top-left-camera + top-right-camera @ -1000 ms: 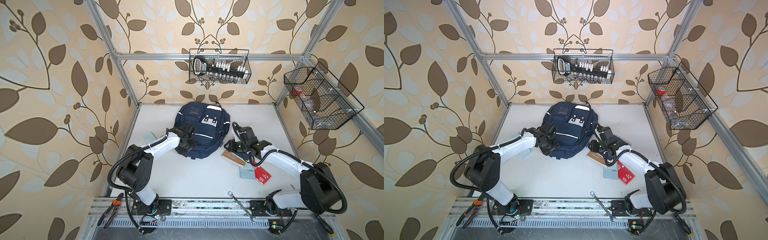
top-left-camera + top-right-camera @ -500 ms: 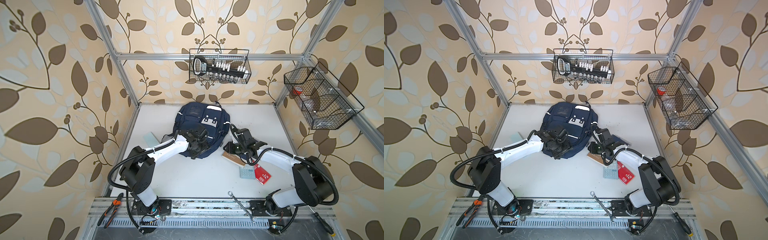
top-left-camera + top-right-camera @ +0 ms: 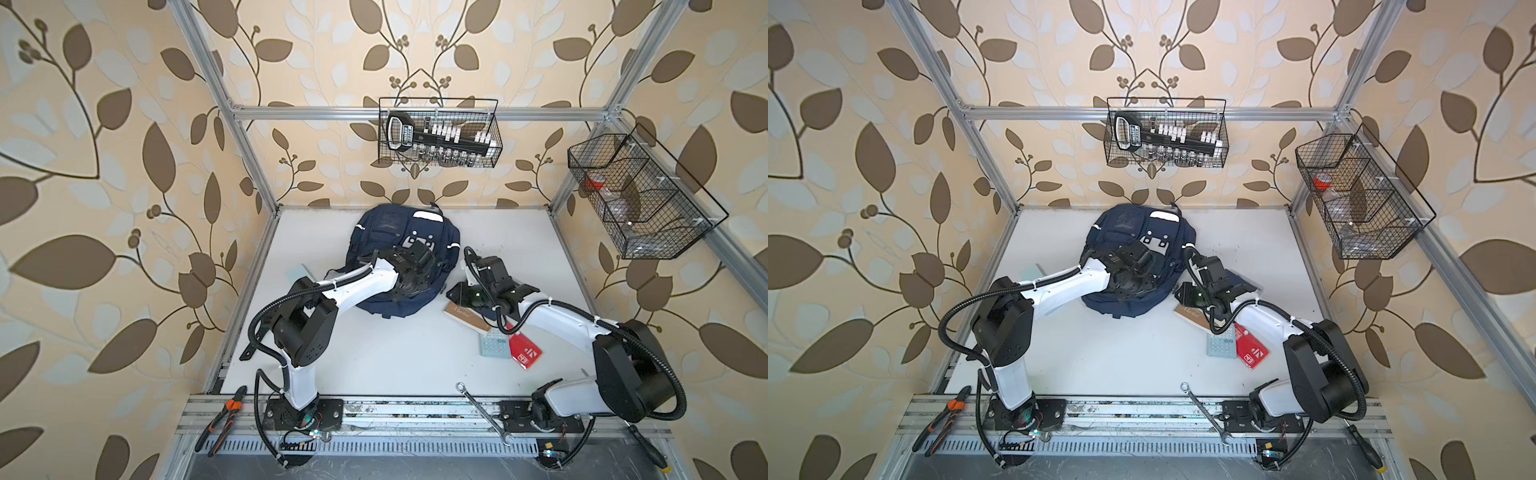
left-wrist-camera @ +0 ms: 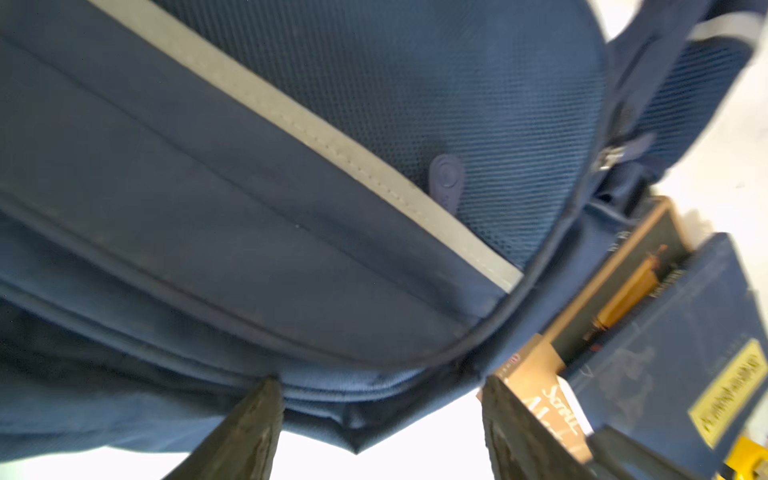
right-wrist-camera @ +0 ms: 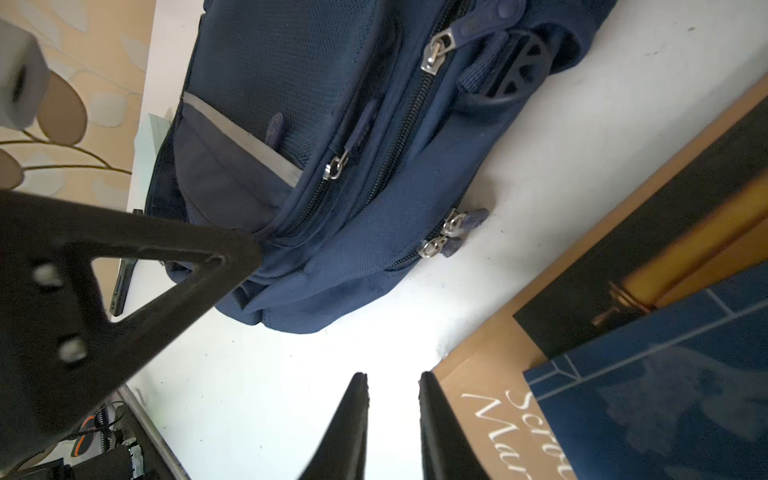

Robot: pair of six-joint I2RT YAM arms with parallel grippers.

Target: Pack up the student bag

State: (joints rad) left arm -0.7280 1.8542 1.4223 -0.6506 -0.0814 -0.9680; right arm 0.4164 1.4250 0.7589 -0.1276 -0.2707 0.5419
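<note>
The navy student bag (image 3: 384,232) (image 3: 1121,226) lies flat at the back middle of the white table, front pockets up. My left gripper (image 3: 411,296) (image 3: 1128,293) (image 4: 380,399) hovers over its lower front, open, with the bag's bottom hem just past its fingertips (image 4: 257,419) and nothing gripped. My right gripper (image 3: 455,293) (image 3: 1183,293) (image 5: 392,415) sits low beside the bag's right side, its jaws a narrow gap apart with only bare table between them. One right fingertip (image 5: 432,419) is above the corner of a tan book (image 5: 490,374) (image 3: 463,313).
A navy book (image 5: 665,374) (image 3: 492,309) lies on the tan one. A pale blue calculator (image 3: 494,345) and a red card (image 3: 525,353) lie nearer the front right. A teal item (image 3: 299,272) sits left of the bag. A wrench (image 3: 484,415) and pliers (image 3: 224,419) rest on the front rail. Wire baskets (image 3: 440,133) (image 3: 640,199) hang on the walls.
My left gripper has slid right across the bag's front slightly away from its bottom hem and opened wider. My right gripper narrowed its jaws and shifted slightly toward the bag.
</note>
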